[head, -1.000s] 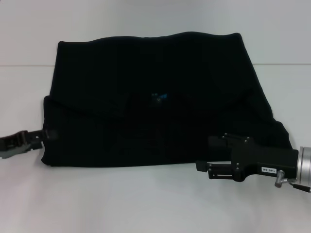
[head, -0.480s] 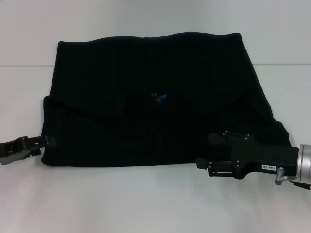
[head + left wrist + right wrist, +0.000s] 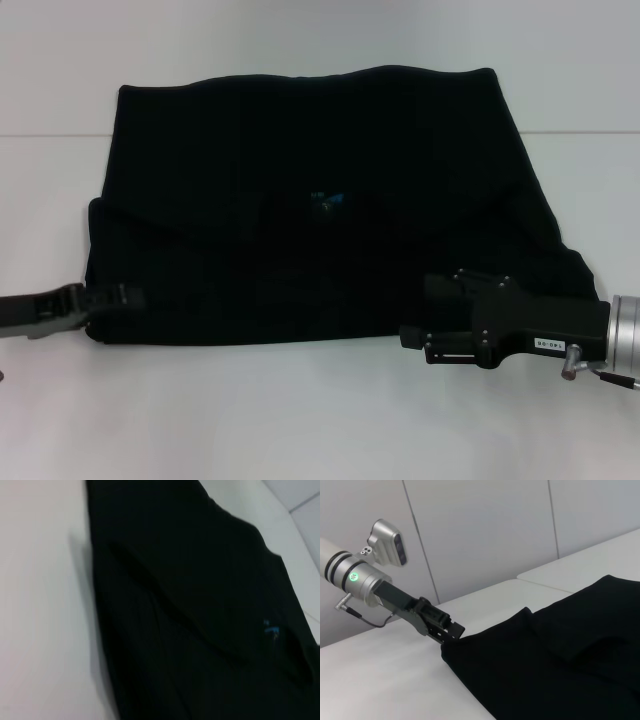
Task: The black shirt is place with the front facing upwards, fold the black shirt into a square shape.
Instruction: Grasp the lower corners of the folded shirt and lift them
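The black shirt [image 3: 300,130] lies flat on the white table [image 3: 300,420], folded once, with a small teal neck label [image 3: 328,200] near its middle. My left gripper [image 3: 125,298] comes in low from the left and touches the shirt's near left corner. The right wrist view shows that gripper [image 3: 451,632] at the corner of the shirt [image 3: 560,670]. My right gripper [image 3: 415,312] sits at the shirt's near edge on the right, open, one finger over the cloth and the other at the hem. The left wrist view shows the shirt [image 3: 190,605] and its label [image 3: 271,630].
Bare white table surrounds the shirt on the near side and on both flanks. A seam in the table [image 3: 50,134] runs across behind the shirt's far part. A grey panelled wall [image 3: 485,535] stands beyond the table's left side.
My left gripper moved right and slightly lower onto the shirt's near left corner. My right gripper stayed still at the near edge.
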Motion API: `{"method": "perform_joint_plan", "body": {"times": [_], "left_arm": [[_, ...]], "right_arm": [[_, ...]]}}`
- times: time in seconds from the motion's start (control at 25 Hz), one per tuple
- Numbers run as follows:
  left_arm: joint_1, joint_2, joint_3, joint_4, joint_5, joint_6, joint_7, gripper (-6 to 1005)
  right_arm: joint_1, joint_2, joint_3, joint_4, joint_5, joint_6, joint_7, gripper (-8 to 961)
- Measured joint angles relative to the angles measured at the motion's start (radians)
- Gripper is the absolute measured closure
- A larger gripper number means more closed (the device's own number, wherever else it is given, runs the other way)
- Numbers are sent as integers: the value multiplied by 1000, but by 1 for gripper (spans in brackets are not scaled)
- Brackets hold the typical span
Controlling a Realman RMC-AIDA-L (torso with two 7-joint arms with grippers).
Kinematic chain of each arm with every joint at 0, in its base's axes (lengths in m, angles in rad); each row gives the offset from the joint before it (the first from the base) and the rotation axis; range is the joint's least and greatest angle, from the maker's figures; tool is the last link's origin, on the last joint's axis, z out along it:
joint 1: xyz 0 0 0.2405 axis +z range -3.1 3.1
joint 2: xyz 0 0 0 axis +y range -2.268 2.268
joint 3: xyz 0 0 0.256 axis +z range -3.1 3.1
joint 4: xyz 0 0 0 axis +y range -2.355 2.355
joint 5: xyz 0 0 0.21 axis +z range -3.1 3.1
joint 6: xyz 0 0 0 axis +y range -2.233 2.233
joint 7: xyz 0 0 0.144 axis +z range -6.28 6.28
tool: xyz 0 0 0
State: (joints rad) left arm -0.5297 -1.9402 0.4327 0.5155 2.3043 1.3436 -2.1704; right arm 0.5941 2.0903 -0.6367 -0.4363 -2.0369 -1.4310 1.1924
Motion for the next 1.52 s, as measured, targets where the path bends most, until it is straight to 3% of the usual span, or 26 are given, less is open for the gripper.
{"method": "perform_joint_plan", "body": {"times": [0.16, 0.4, 0.84, 1.12, 1.24, 1.32, 1.4, 1.52], "left_arm": [[-6, 2, 60, 0, 1, -7, -22, 259], [-11, 8, 73, 7, 2, 4, -66, 263], [-21, 11, 74, 9, 47, -6, -79, 599], [-21, 11, 72, 9, 47, -6, -89, 923], [-23, 12, 72, 9, 47, -6, -92, 963], [-25, 14, 72, 8, 47, -6, -97, 963], [-28, 16, 72, 9, 47, -5, -100, 963], [-33, 19, 72, 9, 46, 1, -101, 963]], "right_arm": [[2, 1, 0, 1, 0, 0, 1, 29], [4, 0, 0, 4, 0, 0, 4, 28], [0, -1, 0, 1, 1, -11, 9, 29], [-5, -12, 13, -20, 5, -13, 83, 28], [-5, -33, 9, -77, -1, -4, 246, 28], [-2, -61, 4, -139, -27, 0, 433, 28], [12, -99, 1, -202, -86, -2, 646, 28], [59, -179, -10, -262, -228, -27, 967, 29]]}}
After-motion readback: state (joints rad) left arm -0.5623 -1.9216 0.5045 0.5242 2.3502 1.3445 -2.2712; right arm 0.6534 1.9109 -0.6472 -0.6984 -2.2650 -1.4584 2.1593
